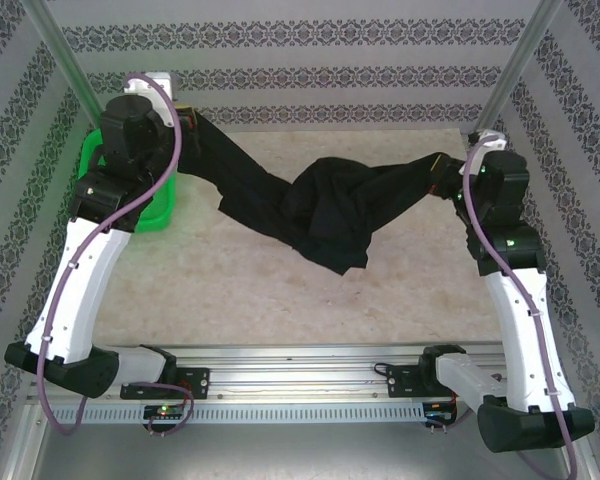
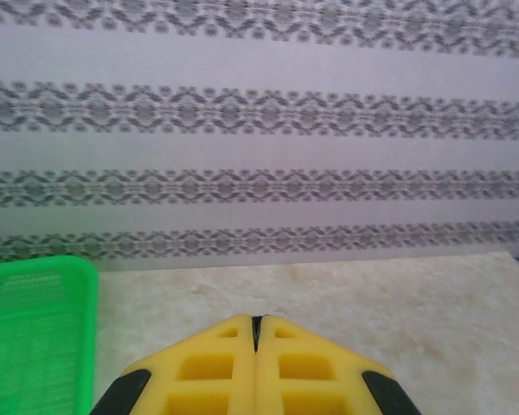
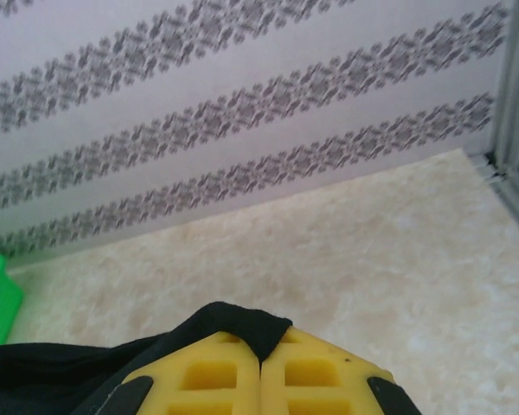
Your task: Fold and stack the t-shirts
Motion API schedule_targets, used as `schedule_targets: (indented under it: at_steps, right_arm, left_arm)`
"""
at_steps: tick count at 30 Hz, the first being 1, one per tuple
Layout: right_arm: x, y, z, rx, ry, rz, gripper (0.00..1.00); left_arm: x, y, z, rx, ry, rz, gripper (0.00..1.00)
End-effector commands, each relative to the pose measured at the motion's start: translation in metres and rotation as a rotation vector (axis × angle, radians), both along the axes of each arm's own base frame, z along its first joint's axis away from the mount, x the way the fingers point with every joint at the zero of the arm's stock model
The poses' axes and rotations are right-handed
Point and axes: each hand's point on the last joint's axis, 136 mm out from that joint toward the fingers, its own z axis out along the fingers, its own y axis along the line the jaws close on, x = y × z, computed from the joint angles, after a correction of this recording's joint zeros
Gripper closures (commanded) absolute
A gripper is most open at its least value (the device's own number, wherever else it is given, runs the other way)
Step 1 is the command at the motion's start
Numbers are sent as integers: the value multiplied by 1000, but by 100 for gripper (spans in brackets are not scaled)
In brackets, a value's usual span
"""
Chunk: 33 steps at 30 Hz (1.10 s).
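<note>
Pale marbled table (image 1: pixel 280 300) lies bare on the near side of the green mesh basket (image 1: pixel 165 205) and all across toward the arm bases, which I judge to be the open room for laying cloth down. The black t-shirt (image 1: pixel 320 205) hangs in the air as one long band. Its long axis runs from just behind the basket away across the table to the side opposite the basket, sagging and bunched at the middle, with a loose corner drooping toward the near edge. The patterned back wall stands close behind the basket, so there is little room to carry the cloth farther back. The left gripper (image 1: pixel 185 118) hovers just behind and above the basket, its yellow fingers pressed together in its own wrist view (image 2: pixel 256 318). From above, the shirt's end runs straight into it, so I judge it clamped on fabric. The right gripper (image 1: pixel 442 175) is well apart from the basket, at the band's other end, and is likewise closed (image 3: pixel 261 356), with a fold of the black cloth (image 3: pixel 86 367) plainly pinched at its tips. Each arm is nearest its own end, and the slack middle lies between them, so any spreading depends on drawing the two ends apart along that axis.
</note>
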Motion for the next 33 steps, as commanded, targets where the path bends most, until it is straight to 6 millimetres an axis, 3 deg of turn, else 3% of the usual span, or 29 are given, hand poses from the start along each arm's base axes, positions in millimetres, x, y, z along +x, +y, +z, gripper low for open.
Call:
schedule_targets:
  at_steps: [1, 4, 6, 9, 13, 14, 15, 17, 18, 21, 24, 26, 29, 33]
  right_arm:
    - [1, -29, 25, 45, -84, -92, 100]
    - [1, -45, 31, 125, -108, -124, 100]
    - [7, -22, 48, 186, -176, 19, 100]
    - [6, 24, 79, 284, -250, 285, 100]
    - [-27, 83, 134, 365, -395, 650, 100]
    - [-33, 93, 139, 343, -390, 685, 100]
    - [-37, 103, 138, 304, -365, 698, 100]
    - [-45, 116, 136, 217, -347, 695, 100]
    - [-45, 119, 133, 198, -333, 692, 100]
    - [-41, 122, 130, 205, -297, 698, 100]
    - [-39, 125, 135, 212, -288, 704, 100]
    - [-37, 126, 136, 211, -275, 695, 100]
    - [-33, 128, 132, 194, -253, 675, 100]
    - [-28, 126, 130, 177, -237, 654, 100]
  left_arm:
    - [2, 37, -21, 15, 63, 92, 100]
    - [15, 54, -84, -32, 218, 130, 100]
    - [26, 46, -134, -67, 307, 103, 100]
    - [39, 29, -182, -161, 361, 44, 100]
    - [59, 19, -228, -222, 453, 37, 99]
    - [64, 18, -239, -234, 470, 42, 91]
    - [69, 15, -249, -249, 489, 37, 71]
    - [73, 5, -252, -297, 487, 0, 45]
    - [72, -2, -243, -329, 448, -27, 35]
    - [59, -26, -190, -381, 301, -128, 17]
    - [30, -82, -130, -408, 187, -378, 3]
    - [2, -126, -114, -373, 172, -537, 0]
    - [-33, -168, -125, -388, 202, -702, 0]
    - [-65, -204, -178, -384, 336, -811, 0]
